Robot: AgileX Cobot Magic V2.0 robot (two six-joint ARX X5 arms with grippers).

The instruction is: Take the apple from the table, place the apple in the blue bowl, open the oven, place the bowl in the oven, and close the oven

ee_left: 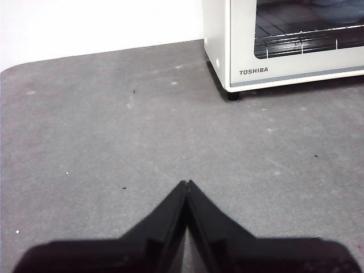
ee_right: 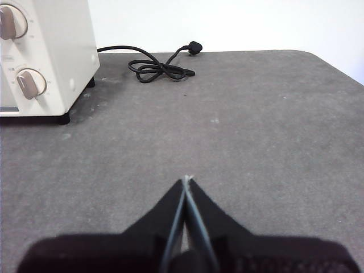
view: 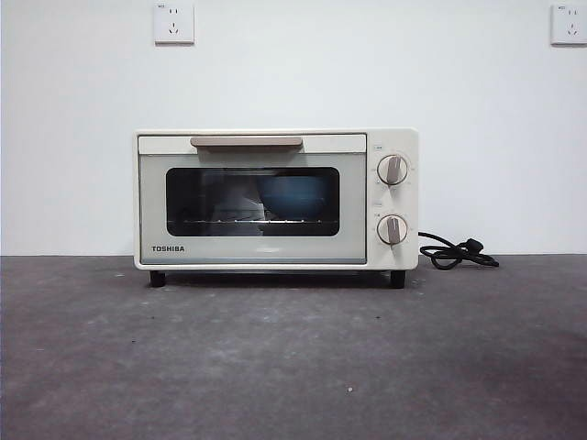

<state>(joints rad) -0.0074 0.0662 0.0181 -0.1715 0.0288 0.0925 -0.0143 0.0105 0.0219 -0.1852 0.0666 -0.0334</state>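
The cream-white oven stands at the back of the table with its dark glass door closed. Through the glass I see the blue bowl resting on the wire rack inside. The apple does not show in any view. My left gripper hovers shut over bare table, short of the oven's left front corner. My right gripper is shut too, over the table to the right of the oven. Neither arm appears in the front view.
The oven's black cord lies coiled on the table beside its right side, also seen as the cord in the right wrist view. Two wall sockets sit high on the white wall behind.
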